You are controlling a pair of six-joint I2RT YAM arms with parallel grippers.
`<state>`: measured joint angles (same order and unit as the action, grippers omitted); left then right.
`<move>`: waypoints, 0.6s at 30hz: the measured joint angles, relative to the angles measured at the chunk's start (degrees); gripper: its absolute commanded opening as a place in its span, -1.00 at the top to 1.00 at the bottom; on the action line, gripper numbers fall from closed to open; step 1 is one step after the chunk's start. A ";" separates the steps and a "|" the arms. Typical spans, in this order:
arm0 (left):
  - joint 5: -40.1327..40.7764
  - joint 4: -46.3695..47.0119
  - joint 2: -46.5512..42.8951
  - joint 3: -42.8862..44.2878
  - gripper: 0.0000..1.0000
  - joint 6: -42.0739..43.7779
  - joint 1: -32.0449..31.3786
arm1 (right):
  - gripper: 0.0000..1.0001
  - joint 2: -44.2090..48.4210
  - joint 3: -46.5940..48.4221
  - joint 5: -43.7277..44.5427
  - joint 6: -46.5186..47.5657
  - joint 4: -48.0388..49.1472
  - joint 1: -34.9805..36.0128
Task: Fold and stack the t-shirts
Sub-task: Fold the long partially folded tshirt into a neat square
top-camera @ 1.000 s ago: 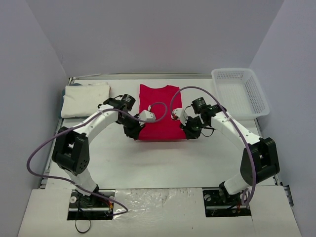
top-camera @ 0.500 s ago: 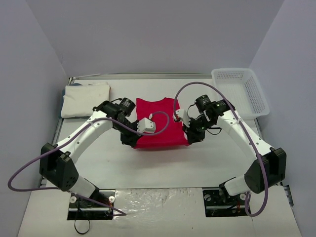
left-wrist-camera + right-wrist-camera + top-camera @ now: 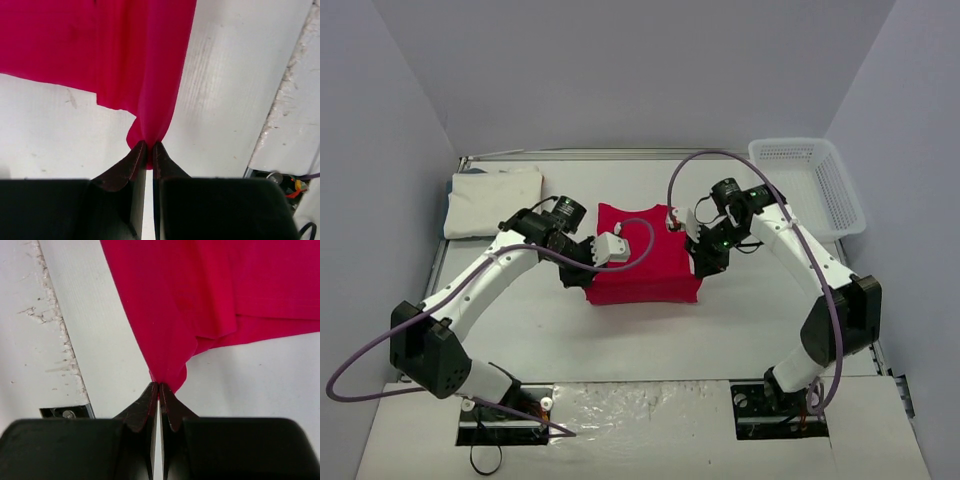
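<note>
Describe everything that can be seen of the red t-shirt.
The red t-shirt is plain, bright red soft cloth. It lies mid-table as a rough rectangle, with layers showing along its near edge. The left tool and the right tool are each shut on a pinch of cloth at its sides, drawing it into taut pleats. The rest lies on the white table.

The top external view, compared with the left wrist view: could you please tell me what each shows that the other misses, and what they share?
Only the top external view shows the folded white t-shirt at the far left, the mesh basket at the far right, and the right gripper at the right side of the red t-shirt. Only the left wrist view shows the left gripper shut on a pinched fold of red cloth, and a rough seam in the table. Both show the red t-shirt, the left gripper and the table.
</note>
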<state>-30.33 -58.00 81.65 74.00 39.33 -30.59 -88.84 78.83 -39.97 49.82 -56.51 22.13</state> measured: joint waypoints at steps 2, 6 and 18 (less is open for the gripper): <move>1.18 1.03 0.09 0.50 0.95 -0.35 0.46 | 1.00 -2.51 1.81 0.04 0.22 0.28 -0.46; 2.51 1.62 1.40 3.78 0.95 -0.39 1.51 | 1.00 -6.54 5.27 0.15 0.63 0.81 -1.42; 6.01 4.70 6.60 10.73 0.95 -0.57 3.56 | 1.00 -13.14 18.32 1.20 0.87 1.09 -3.41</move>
<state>-24.32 -53.30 88.25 84.73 38.76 -27.03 -101.97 97.14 -38.76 50.70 -55.42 18.72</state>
